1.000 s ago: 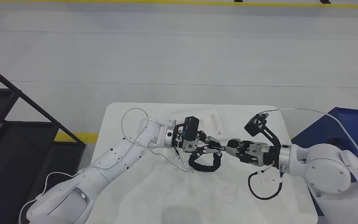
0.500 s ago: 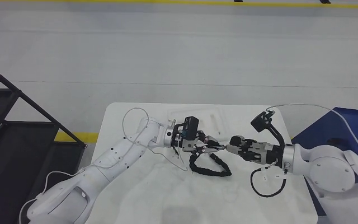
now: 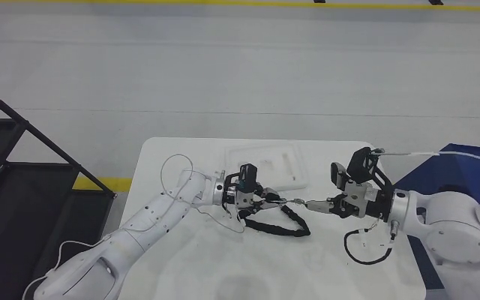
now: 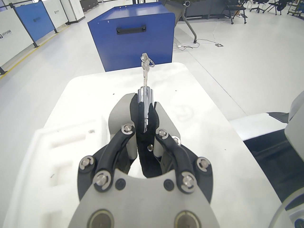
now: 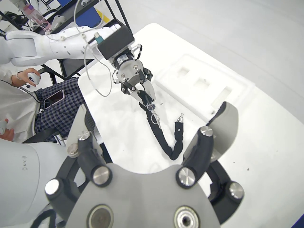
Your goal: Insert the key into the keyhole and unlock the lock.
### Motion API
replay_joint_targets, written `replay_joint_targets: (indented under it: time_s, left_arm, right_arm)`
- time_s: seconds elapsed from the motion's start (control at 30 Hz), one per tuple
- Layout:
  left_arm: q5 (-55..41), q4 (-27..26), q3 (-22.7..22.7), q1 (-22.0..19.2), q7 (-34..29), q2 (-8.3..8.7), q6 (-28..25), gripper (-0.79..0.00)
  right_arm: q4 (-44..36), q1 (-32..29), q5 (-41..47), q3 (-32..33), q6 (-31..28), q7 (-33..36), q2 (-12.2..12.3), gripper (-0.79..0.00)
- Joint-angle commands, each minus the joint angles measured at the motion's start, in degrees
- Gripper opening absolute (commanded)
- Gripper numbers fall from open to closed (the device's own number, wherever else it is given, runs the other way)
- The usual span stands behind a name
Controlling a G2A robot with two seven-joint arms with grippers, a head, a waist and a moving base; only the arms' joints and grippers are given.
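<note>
Your left gripper (image 4: 143, 105) pinches the chrome barrel of the lock (image 4: 145, 94) over the middle of the table (image 3: 187, 247). The key (image 4: 144, 72) sits in the keyhole, its head and ring pointing toward your right gripper (image 5: 154, 111). That gripper is spread wide and empty. It has risen a little and is now apart from the key, whereas a second ago it was right up at the barrel. The black cable (image 5: 166, 143) was a closed loop then. Now it trails open across the table, and its metal-tipped free end (image 5: 181, 118) lies apart from the barrel, near the foam tray (image 5: 201, 81). This suggests the lock is open, with the key inserted and the cable released, and little seems left to do.
</note>
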Motion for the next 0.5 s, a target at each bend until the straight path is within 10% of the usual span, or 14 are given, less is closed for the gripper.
replay_joint_targets:
  time_s: [0.0,0.4,0.43,0.47]
  left_arm:
    - [0.21,0.83,0.44,0.61,-0.52,-0.19,0.16,-0.785]
    - [1.26,7.83,5.81,0.93,0.10,-2.89,-1.14,-0.733]
    - [1.28,8.41,6.57,0.75,0.22,-3.13,-1.14,-0.579]
    - [0.97,9.03,7.52,0.70,0.38,-3.36,-1.14,0.000]
  right_arm:
    - [0.19,-0.21,-0.83,-0.24,-1.62,-1.11,-0.04,0.000]
    - [3.78,1.80,-2.39,-4.17,-4.34,-2.27,-0.34,0.000]
    - [4.17,2.19,-2.32,-4.53,-4.50,-2.20,-0.37,0.000]
    - [4.55,2.66,-2.36,-4.87,-4.70,-2.14,-0.40,0.000]
